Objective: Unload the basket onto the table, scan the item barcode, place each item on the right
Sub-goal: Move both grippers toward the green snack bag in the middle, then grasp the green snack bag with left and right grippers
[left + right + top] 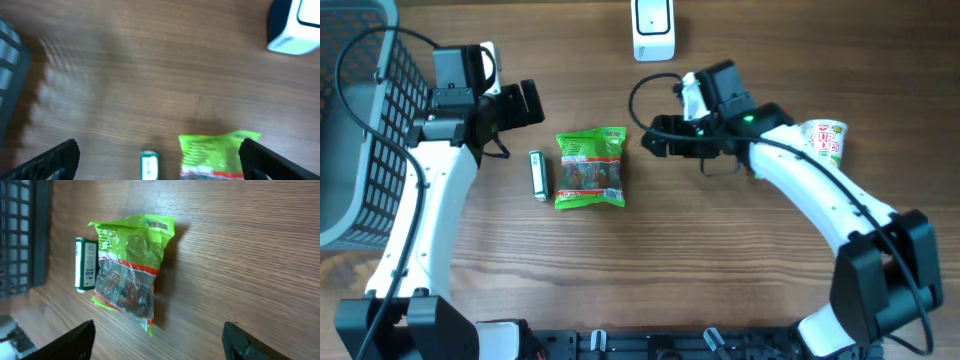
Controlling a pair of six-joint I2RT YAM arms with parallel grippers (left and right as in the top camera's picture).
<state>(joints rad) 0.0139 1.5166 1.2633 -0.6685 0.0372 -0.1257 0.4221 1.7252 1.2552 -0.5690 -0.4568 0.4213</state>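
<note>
Right wrist view: the right gripper (pixel 159 332) has its jaws apart with nothing between them, over bare wood, and the green snack bag (pixel 131 270) lies just ahead. Overhead, the bag lies flat mid-table at about 8 o'clock from that gripper, near but not touching. A small green-and-white pack (pixel 538 175) lies just beside the bag at its 9 o'clock. The left gripper (pixel 525 105) is also wide apart and empty, at the bag's 10 o'clock. The barcode scanner (pixel 653 28) stands at the table's 12 o'clock edge.

The bag looks light, soft and crinkly, its film probably slippery and its contents crushable. A pinch on the flat crimped seam at its 12 o'clock end, near the 3 o'clock corner, seems safest. I cannot tell where its barcode is.
</note>
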